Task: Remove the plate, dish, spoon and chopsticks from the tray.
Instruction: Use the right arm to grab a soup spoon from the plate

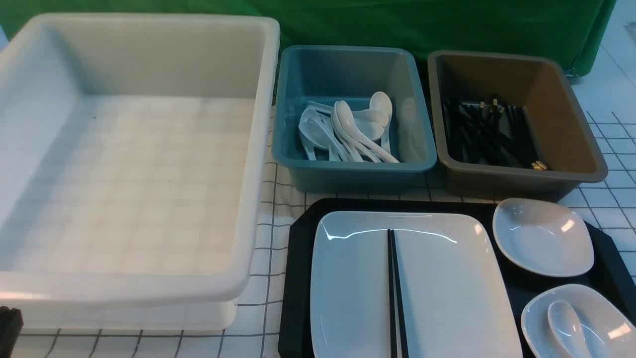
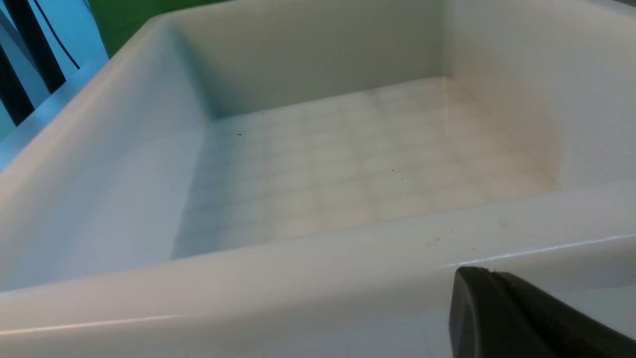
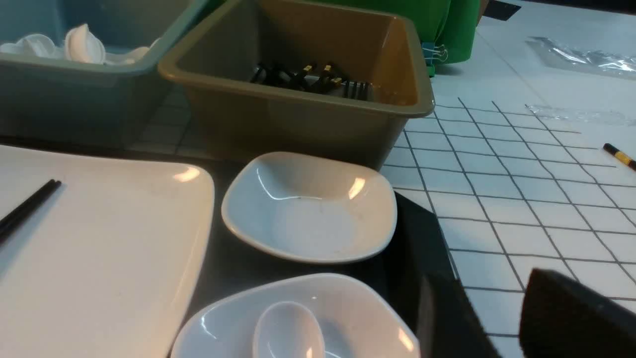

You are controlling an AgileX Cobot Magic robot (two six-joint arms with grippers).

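Observation:
The black tray (image 1: 298, 248) lies at the front right. On it sits the large white plate (image 1: 447, 278), with the black chopsticks (image 1: 395, 288) lying along its middle. At the tray's right end are two small white dishes: the far dish (image 1: 541, 238) is empty, and the near dish (image 1: 601, 313) holds the white spoon (image 1: 564, 323). In the right wrist view my right gripper (image 3: 484, 293) is open and empty, over the tray's right edge beside the near dish (image 3: 357, 313) and spoon (image 3: 288, 330). My left gripper (image 2: 489, 272) is shut and empty, just outside the white tub's near wall.
A deep white tub (image 1: 248, 164) fills the left side. Behind the tray stand a blue bin (image 1: 348, 174) holding several white spoons and a brown bin (image 1: 571, 124) holding several black chopsticks. A dark stick (image 3: 618, 156) lies on the checked cloth to the right.

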